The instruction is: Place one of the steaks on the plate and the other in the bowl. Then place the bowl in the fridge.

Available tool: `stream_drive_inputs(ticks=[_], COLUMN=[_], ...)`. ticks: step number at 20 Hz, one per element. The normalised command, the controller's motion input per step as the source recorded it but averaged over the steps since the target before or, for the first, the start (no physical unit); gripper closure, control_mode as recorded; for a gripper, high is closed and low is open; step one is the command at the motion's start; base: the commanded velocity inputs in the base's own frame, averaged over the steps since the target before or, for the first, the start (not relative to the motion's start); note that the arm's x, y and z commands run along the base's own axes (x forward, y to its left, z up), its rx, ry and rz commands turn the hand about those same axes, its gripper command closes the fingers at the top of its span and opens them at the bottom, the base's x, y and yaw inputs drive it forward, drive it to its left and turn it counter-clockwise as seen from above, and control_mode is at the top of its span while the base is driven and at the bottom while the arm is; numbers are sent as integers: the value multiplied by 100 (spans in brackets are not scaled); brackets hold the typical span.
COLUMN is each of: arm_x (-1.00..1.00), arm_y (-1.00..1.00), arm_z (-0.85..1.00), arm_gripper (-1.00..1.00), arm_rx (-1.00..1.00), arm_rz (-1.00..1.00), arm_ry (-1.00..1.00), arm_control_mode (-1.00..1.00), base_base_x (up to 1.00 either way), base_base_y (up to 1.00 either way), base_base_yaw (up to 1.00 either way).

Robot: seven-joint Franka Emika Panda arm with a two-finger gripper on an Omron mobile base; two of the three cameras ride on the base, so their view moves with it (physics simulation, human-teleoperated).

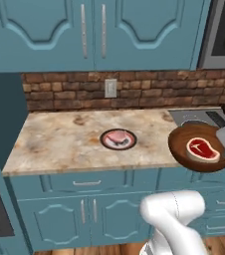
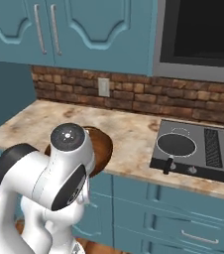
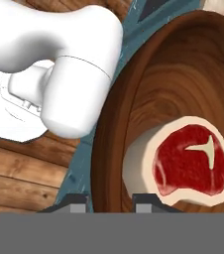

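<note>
Wooden bowl (image 1: 200, 149), rigid, moderately heavy with red steak (image 1: 202, 149) inside, is held clamped at near rim by hand (image 3: 109, 201); level carriage advised, since steak could slide.

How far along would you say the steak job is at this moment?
Done: the pink steak lies on the plate, the red steak in the bowl. In hand: the gripper is shut on the bowl's rim, holding it past the counter edge. Left: putting the bowl in the fridge.
</note>
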Motion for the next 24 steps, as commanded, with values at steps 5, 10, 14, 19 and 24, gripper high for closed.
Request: stream_drive_inputs(ticks=[5, 10, 14, 19, 24], arm_x=[0, 0, 0, 0, 0], arm_y=[0, 0, 0, 0, 0], arm_z=[0, 0, 0, 0, 0], arm_gripper=[100, 100, 100, 100, 100], arm_rx=[0, 0, 0, 0, 0], arm_rz=[0, 0, 0, 0, 0], arm_ry=[0, 0, 0, 0, 0], arm_control_mode=[100, 100, 100, 100, 100], base_base_x=[-54, -26, -45, -74, -95], base_base_y=[-41, -95, -100, -100, -100], base_base_yaw=[0, 0, -1, -1, 0])
